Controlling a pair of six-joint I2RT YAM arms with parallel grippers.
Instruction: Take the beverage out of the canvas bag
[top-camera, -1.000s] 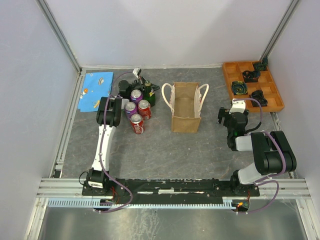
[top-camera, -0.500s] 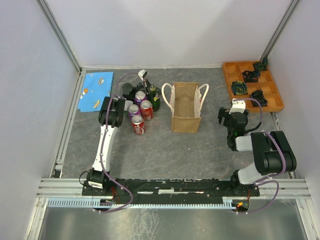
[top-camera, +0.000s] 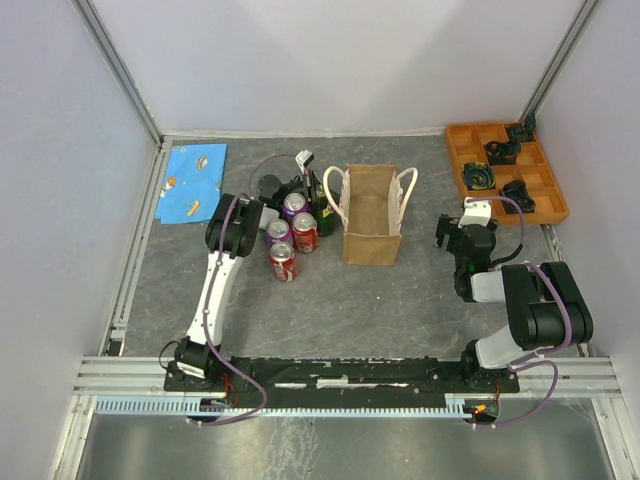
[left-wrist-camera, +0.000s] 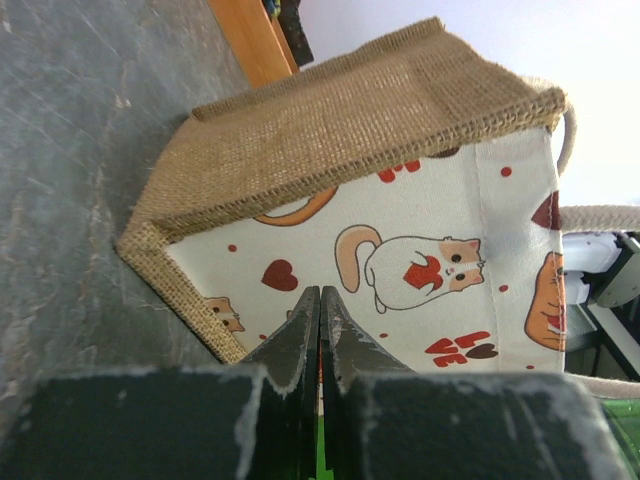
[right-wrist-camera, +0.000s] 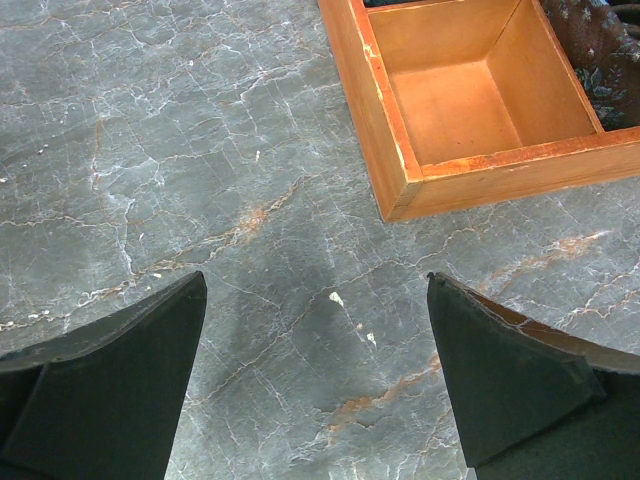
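Four drink cans (top-camera: 305, 232) and a green bottle (left-wrist-camera: 618, 438) stand on the table (right-wrist-camera: 200, 150) just left of the canvas bag (top-camera: 372, 245). The bag sits upright in the middle of the work area, its white rope handles (top-camera: 334, 190) splayed to either side. From above, its open mouth shows only tan lining and no drink, though the bottom is too shadowed to be sure. On that showing, most of the unloading looks done. What may remain is a check of the bag or a last pick.

The left pincer (left-wrist-camera: 320, 292) points at the bag's cat-printed side, close to it but not touching. Its fingers are pressed together with nothing visible between them. The right pincer (right-wrist-camera: 316, 278) hangs spread wide and empty over bare table to the right of the bag, near the corner of an orange tray (top-camera: 455, 150).

The table is a grey slab veined like marble, flat and matt, with a few pale specks. The tray sits at the far right with small dark objects in its compartments, and a blue printed cloth (top-camera: 192, 183) lies at the far left. Plain pale panels in metal framing wall the table in on three sides, and an aluminium rail along the near edge carries both arm bases.
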